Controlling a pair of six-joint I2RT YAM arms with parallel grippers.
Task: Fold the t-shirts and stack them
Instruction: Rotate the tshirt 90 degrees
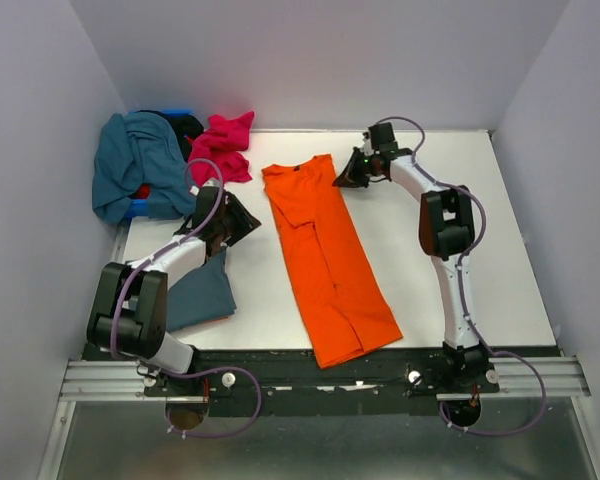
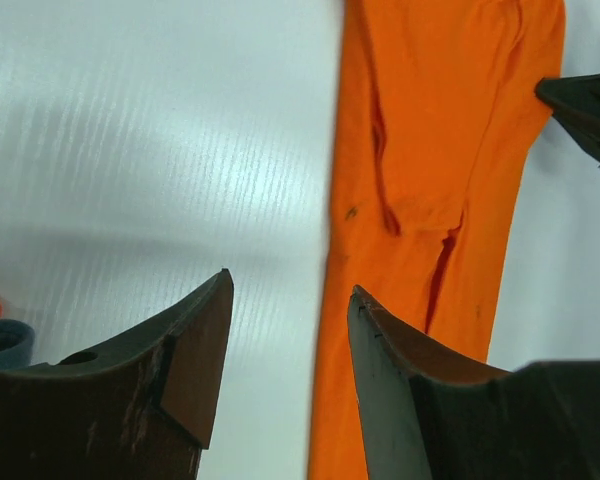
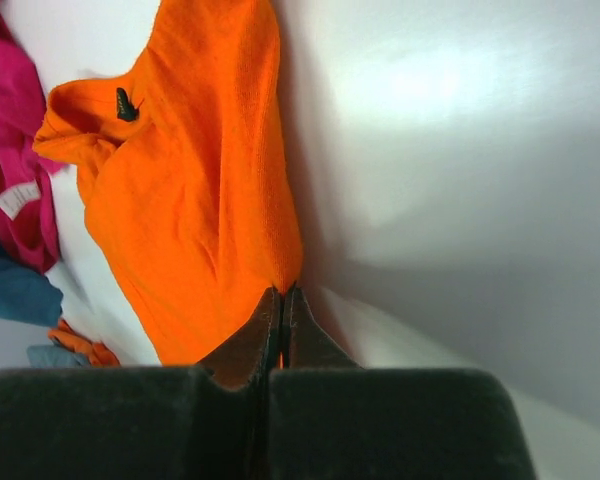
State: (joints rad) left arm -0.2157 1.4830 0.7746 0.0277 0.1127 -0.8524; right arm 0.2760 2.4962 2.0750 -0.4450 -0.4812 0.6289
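Top view: we see orange t-shirt point(image 1: 330, 260) lying lengthwise at centre of table point(image 1: 480, 250). Left gripper point(image 1: 232, 226) just beside it, right gripper point(image 1: 352, 172) at collar-end edge.
Left wrist: we find jaws spread, empty.
Right wrist: we find jaws pinching shirt edge.

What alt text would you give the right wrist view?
The right gripper is shut, pinching the edge of the orange t-shirt, which lies on the white table. At the frame's left edge are a magenta-pink shirt and a bit of blue cloth.
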